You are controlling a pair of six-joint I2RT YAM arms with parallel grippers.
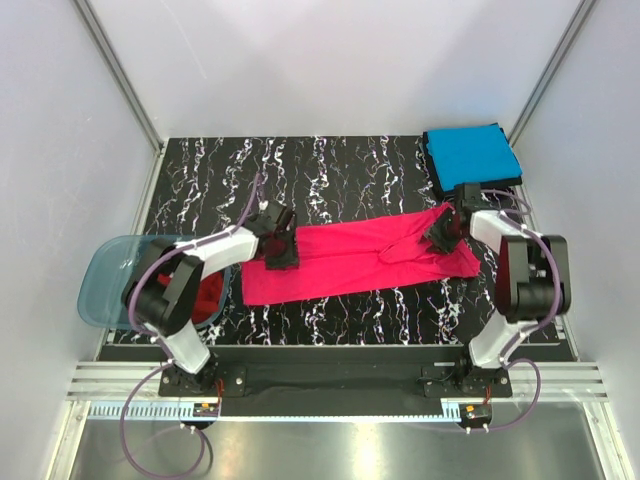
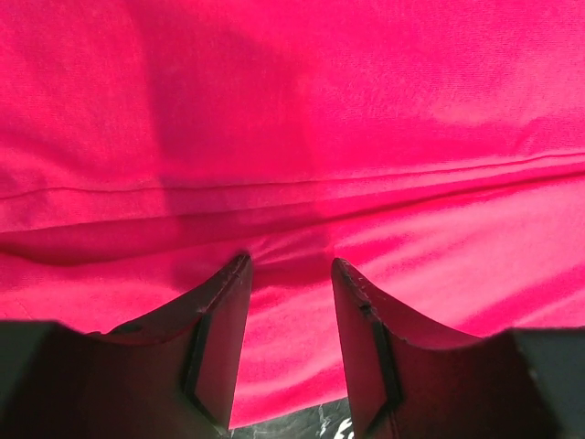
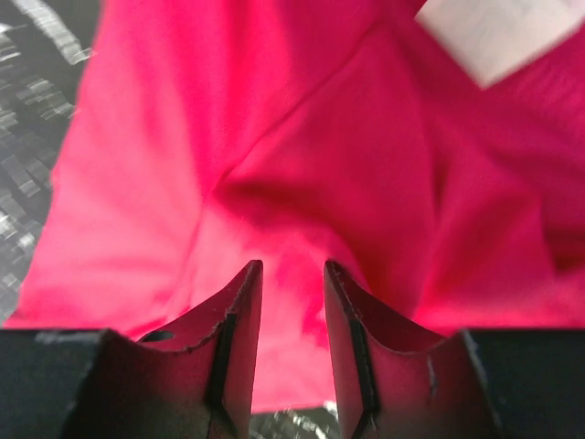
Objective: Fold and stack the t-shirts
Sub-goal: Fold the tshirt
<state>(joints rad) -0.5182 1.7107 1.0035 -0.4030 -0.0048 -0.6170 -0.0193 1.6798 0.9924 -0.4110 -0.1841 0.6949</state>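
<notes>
A bright pink-red t-shirt lies folded into a long strip across the middle of the marbled table. My left gripper stands over its left end. In the left wrist view its jaws are apart, tips down on the puckered pink cloth, nothing pinched. My right gripper is over the bunched right end. There too the jaws are apart above the pink cloth. A bright blue t-shirt lies folded at the back right corner. A darker red t-shirt shows in the tub.
A translucent blue-grey plastic tub sits at the table's left edge, partly under the left arm. White walls enclose the table on three sides. A white patch on the pink cloth shows in the right wrist view.
</notes>
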